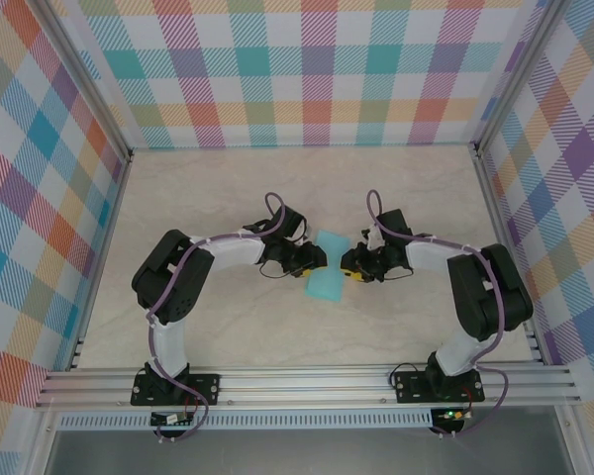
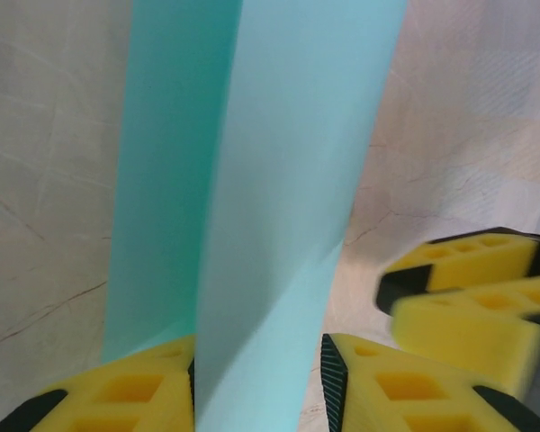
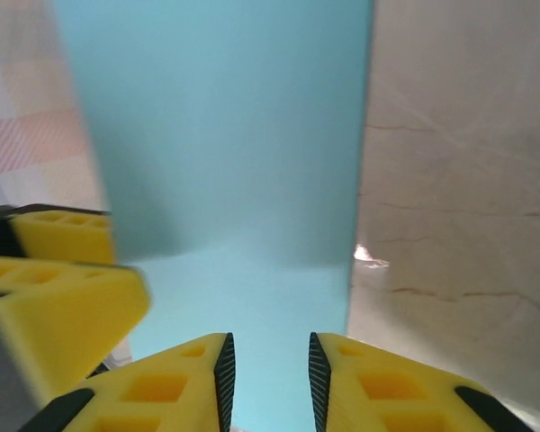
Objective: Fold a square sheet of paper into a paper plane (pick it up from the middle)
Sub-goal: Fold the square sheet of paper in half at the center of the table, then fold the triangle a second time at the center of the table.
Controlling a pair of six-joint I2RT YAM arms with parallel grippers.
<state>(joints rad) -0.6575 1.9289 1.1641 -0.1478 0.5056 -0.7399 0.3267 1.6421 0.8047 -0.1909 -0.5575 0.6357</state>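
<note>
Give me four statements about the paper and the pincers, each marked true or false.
1. The sheet of paper is light teal. True.
2. It lies in the far-left corner of the table. False: it sits mid-table, between the left pincer and the right pincer.
3. In the left wrist view, it runs up between the left pincer's fingers. True.
4. It is one flat, uncreased layer. False: a lengthwise fold shows.

Your left arm [image 1: 183, 272] and right arm [image 1: 480, 287] match: glossy black joint housings, white link shells, and a purple cable [image 1: 223, 240] trailing along each. Both stand on black base plates [image 1: 175, 386]. Your left gripper [image 2: 261, 346] and right gripper [image 3: 271, 340] carry chunky yellow fingers [image 2: 135, 391] with recessed pockets and black inner pads.
</note>
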